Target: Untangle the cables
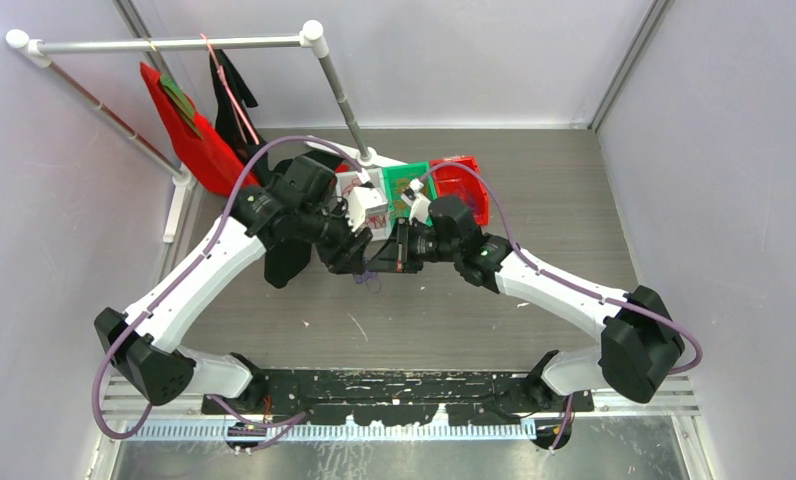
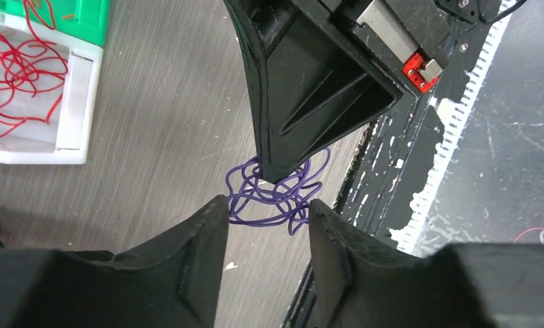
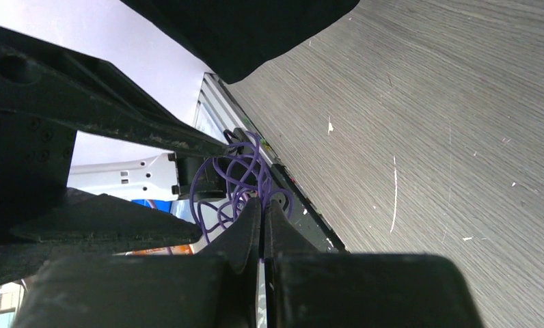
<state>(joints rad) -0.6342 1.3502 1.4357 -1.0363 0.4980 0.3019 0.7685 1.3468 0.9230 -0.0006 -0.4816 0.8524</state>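
My arms meet over the middle of the grey table point(image 1: 594, 260). The left gripper point(image 2: 268, 203) stands half open, fingertips flanking the purple cable clump point(image 2: 283, 195). The right gripper point(image 3: 262, 205) is pinched tight on that clump.

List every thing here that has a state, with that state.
purple cable clump, tangled
right gripper, shut on purple cable clump
left gripper, open, fingers either side of the clump
red cables, tangled, lying in white bin
red garment, hanging on rack
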